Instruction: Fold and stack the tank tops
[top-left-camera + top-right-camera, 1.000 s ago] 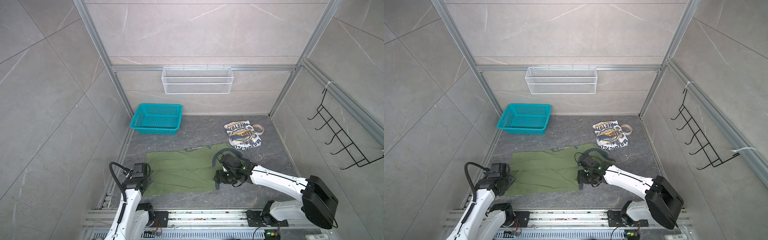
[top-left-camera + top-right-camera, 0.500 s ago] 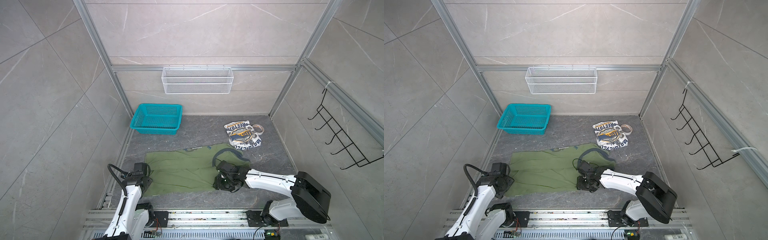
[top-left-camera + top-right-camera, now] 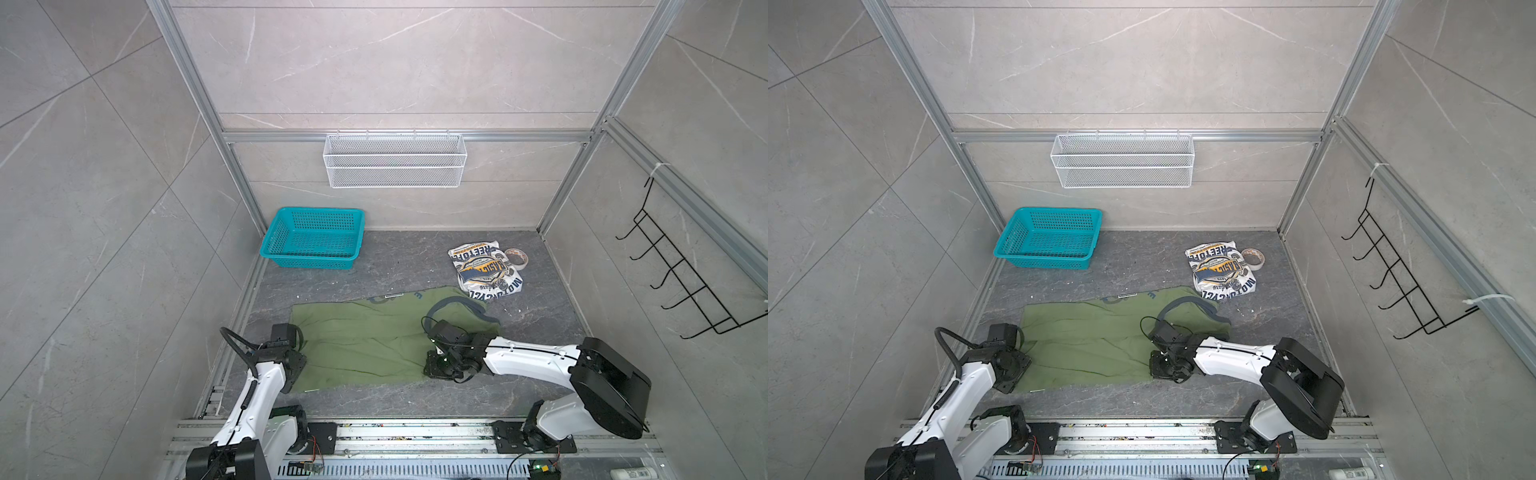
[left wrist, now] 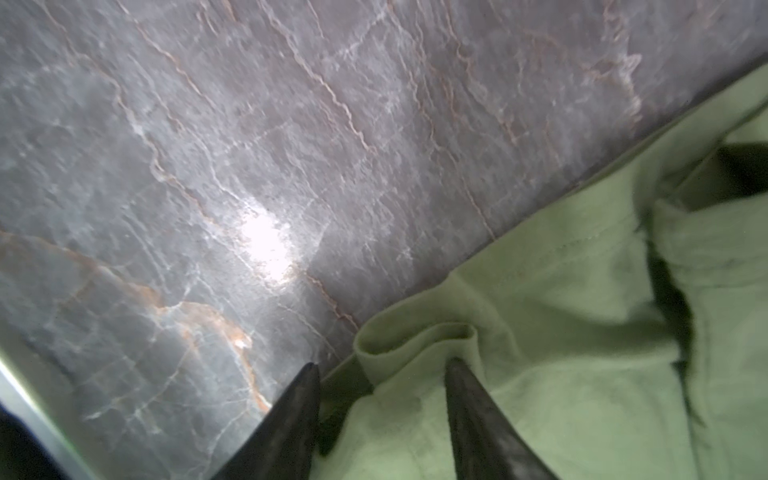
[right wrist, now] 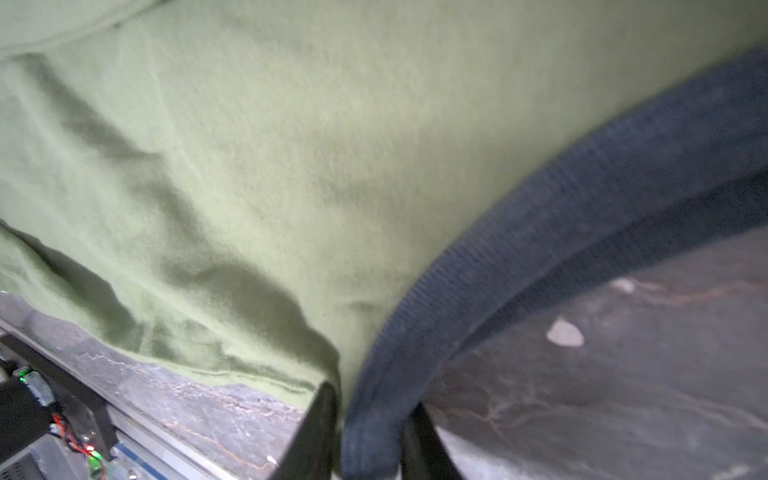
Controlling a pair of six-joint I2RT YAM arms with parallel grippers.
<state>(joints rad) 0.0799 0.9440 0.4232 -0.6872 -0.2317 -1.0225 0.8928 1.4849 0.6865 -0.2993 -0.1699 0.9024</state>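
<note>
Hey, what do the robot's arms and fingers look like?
Both arms: white tubular links, black joints. The left arm carries a thick looping black cable; the right arm has a bulky black elbow housing. The left gripper and right gripper have dark fingers tapering to narrow tips.

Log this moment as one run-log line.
left gripper: open, straddling olive green tank top hem | right gripper: closing on its navy trim | white tank top: folded, apart

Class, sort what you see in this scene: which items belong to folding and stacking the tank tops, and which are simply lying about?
Job in hand:
green tank top, spread out
white tank top, folded small

Lying about:
teal basket
tape roll
wire wall basket
</note>
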